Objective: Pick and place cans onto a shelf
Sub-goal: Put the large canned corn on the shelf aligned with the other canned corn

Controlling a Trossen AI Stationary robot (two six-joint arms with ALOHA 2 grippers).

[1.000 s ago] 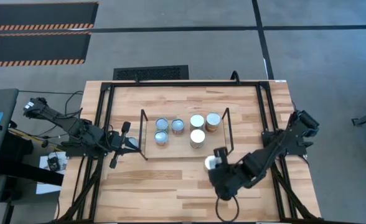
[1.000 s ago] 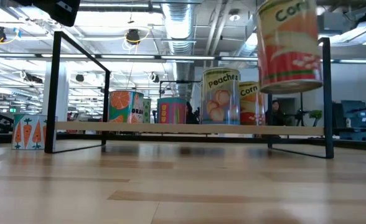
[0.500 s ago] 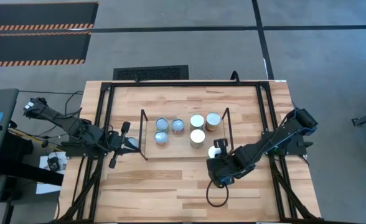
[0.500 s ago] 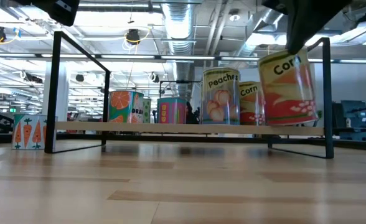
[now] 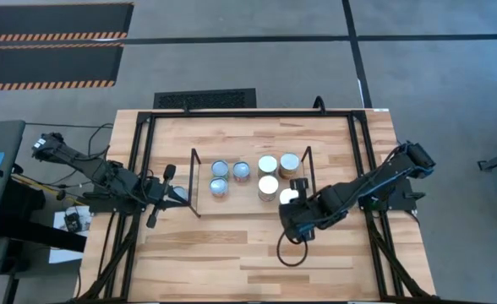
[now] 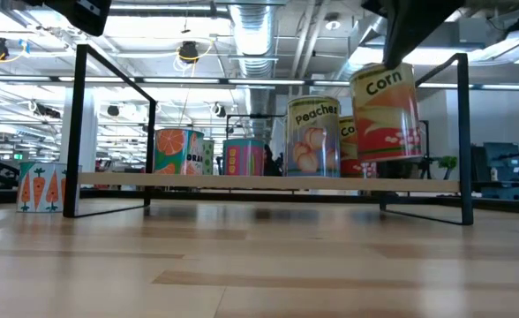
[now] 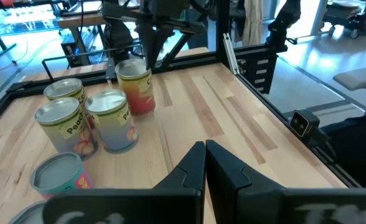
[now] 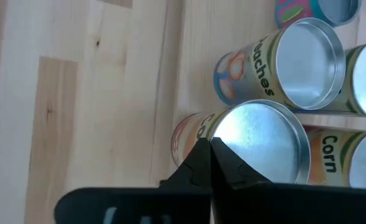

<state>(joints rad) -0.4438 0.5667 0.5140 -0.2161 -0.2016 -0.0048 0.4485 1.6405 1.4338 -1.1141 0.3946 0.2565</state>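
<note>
The shelf [image 5: 199,205] stands mid-table with several cans on its wood surface, among them a Peaches can [image 6: 313,137]. My right gripper [image 5: 292,201] is shut on a Corn can [image 6: 386,110] with a whitish top [image 5: 288,195], held over the shelf's near right part beside the can [image 5: 268,187]. One carrot-label can [image 6: 41,185] stands on the table left of the shelf. Next to it at the table's left, my left gripper [image 7: 205,152] is shut with nothing between its fingers. My right gripper pinches the Corn can's top rim [image 8: 223,127] between its two fingers, at one spot on the edge. The fingers [image 6: 409,35] come from above, slanting down. The can hangs below them, slightly tilted, clear of the shelf's wood surface.
A black metal frame [image 5: 144,135] edges the table, with uprights on the left and right. The shelf's thin black uprights [image 6: 461,132] stand close to the held can. Bare wood lies along the table's near side [image 5: 223,253].
My right gripper has carried the Corn can toward the table's far edge and downward, from in front of the shelf to over its near right part. The can has stayed hanging below the fingers and clear of the surface.
</note>
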